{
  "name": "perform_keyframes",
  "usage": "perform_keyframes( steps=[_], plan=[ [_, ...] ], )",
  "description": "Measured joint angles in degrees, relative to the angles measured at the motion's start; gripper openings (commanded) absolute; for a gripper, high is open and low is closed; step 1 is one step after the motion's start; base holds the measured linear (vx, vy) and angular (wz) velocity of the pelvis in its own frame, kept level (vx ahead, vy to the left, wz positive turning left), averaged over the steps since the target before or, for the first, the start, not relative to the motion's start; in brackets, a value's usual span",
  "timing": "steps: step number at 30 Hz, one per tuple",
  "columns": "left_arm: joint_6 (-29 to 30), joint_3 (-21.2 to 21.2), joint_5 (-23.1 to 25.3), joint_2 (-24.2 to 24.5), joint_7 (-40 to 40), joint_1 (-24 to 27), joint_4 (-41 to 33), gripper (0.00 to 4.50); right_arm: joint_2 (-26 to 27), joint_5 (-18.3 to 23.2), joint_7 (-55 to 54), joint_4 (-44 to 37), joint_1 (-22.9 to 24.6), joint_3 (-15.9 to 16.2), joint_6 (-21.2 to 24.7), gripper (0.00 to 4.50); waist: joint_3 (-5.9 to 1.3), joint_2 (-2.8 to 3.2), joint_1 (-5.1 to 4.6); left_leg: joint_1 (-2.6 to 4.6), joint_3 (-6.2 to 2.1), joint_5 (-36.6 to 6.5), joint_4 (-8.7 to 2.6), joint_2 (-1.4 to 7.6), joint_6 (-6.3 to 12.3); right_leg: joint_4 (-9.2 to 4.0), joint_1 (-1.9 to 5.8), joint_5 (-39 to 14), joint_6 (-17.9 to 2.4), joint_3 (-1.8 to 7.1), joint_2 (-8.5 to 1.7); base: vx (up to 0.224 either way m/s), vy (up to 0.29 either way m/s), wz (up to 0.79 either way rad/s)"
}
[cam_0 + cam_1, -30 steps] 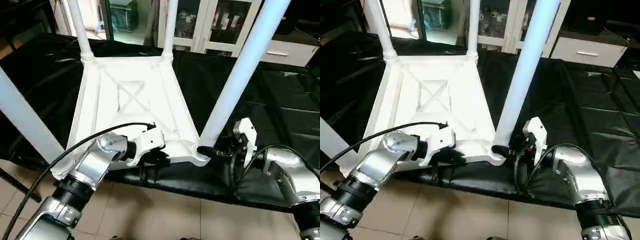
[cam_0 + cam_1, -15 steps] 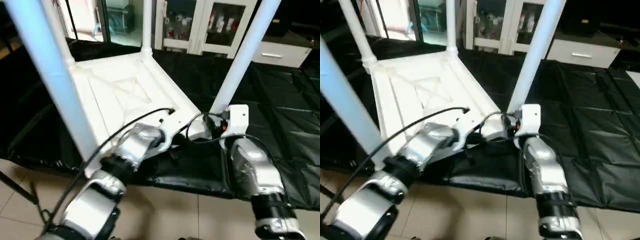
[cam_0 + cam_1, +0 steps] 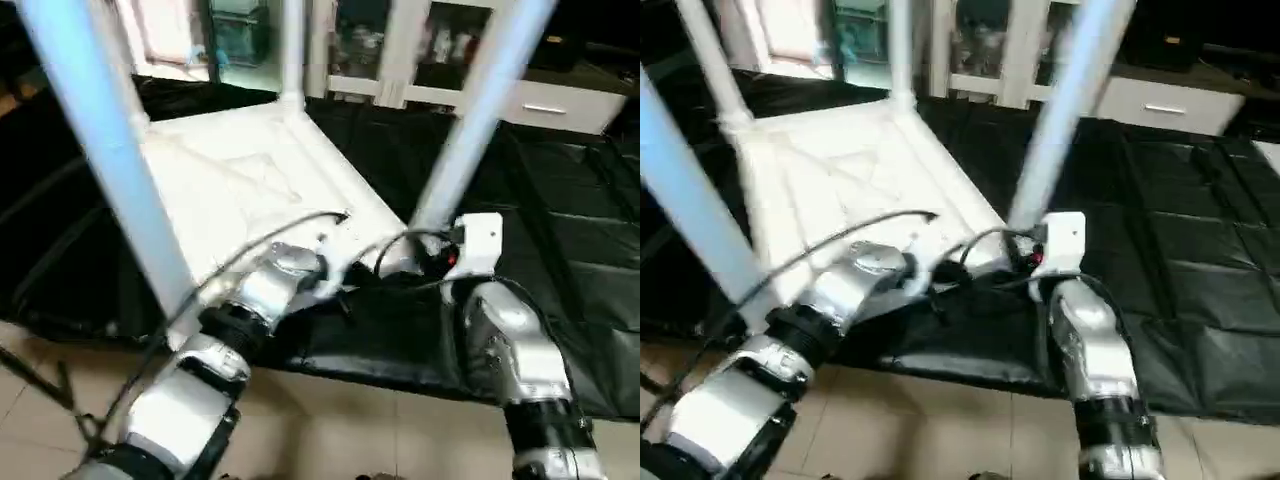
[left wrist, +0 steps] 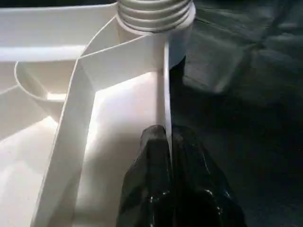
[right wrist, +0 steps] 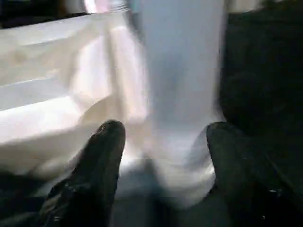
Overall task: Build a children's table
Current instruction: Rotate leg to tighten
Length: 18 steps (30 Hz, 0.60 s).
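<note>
Black sheeting under the upturned top [image 3: 240,175] — my left gripper [image 4: 169,142] pinches its rim, my right gripper [image 5: 163,137] gapes astride the upright near leg [image 3: 465,130]

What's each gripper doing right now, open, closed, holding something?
Left gripper: shut on the table top's rim.
Right gripper: open, fingers either side of a leg's base, not clamping it.

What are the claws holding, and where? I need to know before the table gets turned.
Left claw pinches the tabletop's rim. Right claw straddles a leg's base, open.
</note>
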Motion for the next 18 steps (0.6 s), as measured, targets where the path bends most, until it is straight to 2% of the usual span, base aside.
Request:
perform_keyframes(
  steps=[3,5,10,11,14,16,18],
  plan=[
    [-0.3,-0.1,0.1,0.4,-0.5,0.7,-1.2,0.0,0.4,1.9,3.5,-0.2,0.6,1.1,1.0,3.27,-0.01,0.09,-0.01,0.0,-0.04,0.0,-0.05,0.0,0.0,0.03,-0.07,0.0,0.0,-0.02,0.0,0.0,0.0,0.0],
    [-0.7,-0.6,0.1,1.4,-2.4,2.0,-3.6,0.0,-1.1,3.2,7.2,-1.4,0.9,2.4,2.0,3.52,0.0,0.17,0.16,0.0,-0.03,0.0,-0.08,0.01,0.0,0.04,-0.09,0.0,0.0,-0.02,0.0,0.0,0.0,0.0],
    [-2.8,-2.4,-0.7,7.0,-12.0,6.9,-12.3,0.0,-9.3,6.3,20.3,-5.1,2.6,4.7,3.8,3.83,0.02,0.54,1.34,0.0,0.1,0.2,-0.11,0.05,0.31,0.04,-0.13,0.0,-0.3,-0.02,-0.02,0.0,0.0,0.0],
    [-2.9,-2.4,-0.8,7.7,-12.8,7.5,-13.4,0.0,-9.9,6.5,21.9,-5.5,2.7,5.0,4.4,4.03,0.03,0.55,1.42,0.04,0.13,0.2,-0.11,0.06,0.31,0.04,-0.2,0.0,-0.3,-0.01,-0.03,0.0,0.0,0.0],
    [-3.0,-2.7,-0.9,8.7,-13.9,8.7,-15.8,0.0,-12.7,7.1,26.3,-6.8,3.0,5.8,5.3,4.13,0.05,0.51,1.77,-0.04,0.19,0.2,-0.02,0.04,0.31,0.07,-0.3,0.0,-0.3,0.01,-0.07,0.0,0.0,0.0],
    [-3.0,-3.0,-1.0,9.1,-14.9,9.4,-17.1,0.0,-15.8,7.5,28.9,-8.5,3.7,6.7,6.6,4.42,0.05,0.51,2.14,-0.06,0.23,0.2,-0.03,0.04,0.32,0.05,-0.3,0.0,-0.3,0.01,-0.12,0.0,0.0,0.0],
    [-3.0,-3.2,-1.1,9.3,-15.7,9.9,-17.9,0.0,-17.8,7.9,31.0,-10.3,4.8,7.1,7.3,4.44,0.05,0.51,2.42,-0.06,0.25,0.2,-0.02,0.04,0.32,0.06,-0.3,0.0,-0.3,0.02,-0.12,0.0,0.0,0.0]
  ],
)
